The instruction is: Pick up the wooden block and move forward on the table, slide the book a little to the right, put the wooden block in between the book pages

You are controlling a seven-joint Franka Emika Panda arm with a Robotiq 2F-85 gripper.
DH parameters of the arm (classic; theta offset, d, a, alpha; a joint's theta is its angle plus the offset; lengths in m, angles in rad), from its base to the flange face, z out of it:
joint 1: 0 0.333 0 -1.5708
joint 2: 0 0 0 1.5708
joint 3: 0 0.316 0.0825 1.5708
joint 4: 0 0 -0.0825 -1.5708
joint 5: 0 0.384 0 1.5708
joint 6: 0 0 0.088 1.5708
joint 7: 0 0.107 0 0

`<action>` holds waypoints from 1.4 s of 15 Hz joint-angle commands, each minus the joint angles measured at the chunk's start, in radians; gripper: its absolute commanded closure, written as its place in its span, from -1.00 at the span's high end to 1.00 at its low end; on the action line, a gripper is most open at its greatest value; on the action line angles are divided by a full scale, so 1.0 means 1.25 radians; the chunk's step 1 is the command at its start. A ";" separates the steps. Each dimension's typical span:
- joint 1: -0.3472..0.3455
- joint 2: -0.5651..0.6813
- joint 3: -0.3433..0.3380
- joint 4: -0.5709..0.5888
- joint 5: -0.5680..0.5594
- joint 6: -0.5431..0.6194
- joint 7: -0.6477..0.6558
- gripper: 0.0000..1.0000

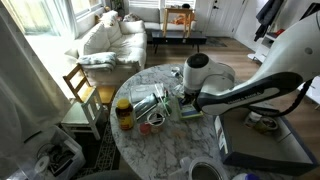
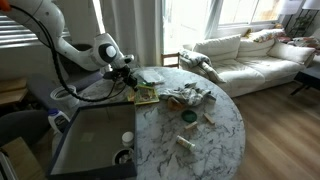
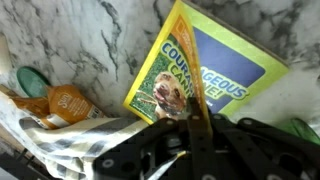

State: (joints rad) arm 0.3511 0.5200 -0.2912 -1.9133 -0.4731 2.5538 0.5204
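The gripper (image 3: 192, 140) hangs over the near edge of the book (image 3: 215, 65), which lies on the marble table (image 3: 80, 40) with its front cover bent up, probably to reach its pages. It grips the edge of the cover.

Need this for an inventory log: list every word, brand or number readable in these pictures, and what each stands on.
"COURAGEOUS": top title line on the cover of the book, wrist view.
"CANINE!": second title line on the same cover, split by its bend.
On the orange packet there is a pale round mark, too blurred to read.
"FRANKA EMIKA": label on the robot arm, exterior view 1. In both exterior views any other print is too small to read.
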 commanded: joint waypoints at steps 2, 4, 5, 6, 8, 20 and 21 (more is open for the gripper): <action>-0.020 -0.057 0.019 -0.068 0.011 -0.067 0.094 -0.99; -0.031 -0.082 0.037 -0.096 0.025 -0.060 0.131 -0.99; -0.039 -0.097 0.051 -0.114 0.034 -0.048 0.136 -0.99; -0.047 -0.116 0.069 -0.134 0.044 -0.035 0.133 -0.99; -0.067 -0.145 0.105 -0.172 0.063 0.008 0.104 -0.99; -0.105 -0.199 0.134 -0.292 0.014 0.087 -0.066 -0.99; -0.098 -0.193 0.123 -0.288 -0.001 0.079 -0.033 -0.99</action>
State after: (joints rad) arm 0.2269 0.2892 -0.1120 -2.2492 -0.4232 2.6559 0.4316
